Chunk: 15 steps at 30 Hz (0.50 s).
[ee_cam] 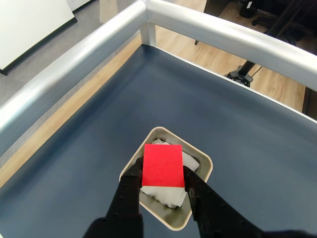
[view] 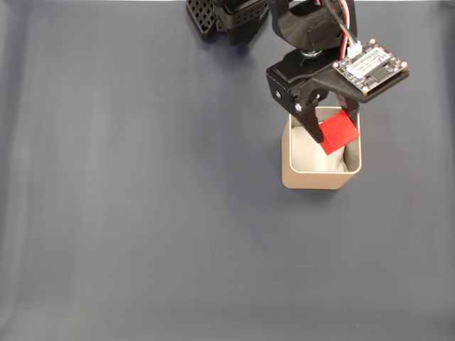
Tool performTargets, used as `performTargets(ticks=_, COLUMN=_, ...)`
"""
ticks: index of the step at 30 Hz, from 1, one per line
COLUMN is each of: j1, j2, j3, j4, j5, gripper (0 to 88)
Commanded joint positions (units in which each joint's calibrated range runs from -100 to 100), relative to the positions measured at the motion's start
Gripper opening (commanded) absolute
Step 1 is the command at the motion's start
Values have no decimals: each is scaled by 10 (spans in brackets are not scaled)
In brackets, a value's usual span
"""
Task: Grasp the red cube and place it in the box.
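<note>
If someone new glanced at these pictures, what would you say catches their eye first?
Most likely the red cube, bright against everything else, clamped between the black fingers of the gripper and hanging right above the box. Next comes that beige box, with white wadding inside, standing alone on the dark blue table at upper right in the fixed view.

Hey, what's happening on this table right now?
A single robot arm's gripper is shut on the red cube and holds it above the open beige box, which stands on a dark blue table. White wadding shows inside the box. The cube is not yet released; it hangs over the opening, clamped between the two black fingers.
</note>
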Motion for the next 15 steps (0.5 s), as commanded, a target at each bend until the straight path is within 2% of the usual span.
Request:
performTargets(ticks=1, j1=9, j2=-26, j3=0, j4=2, j5=-1, gripper=73)
performTargets(ticks=15, j1=14, j2=-58, j3=31, j4=6, j5=0, gripper=73)
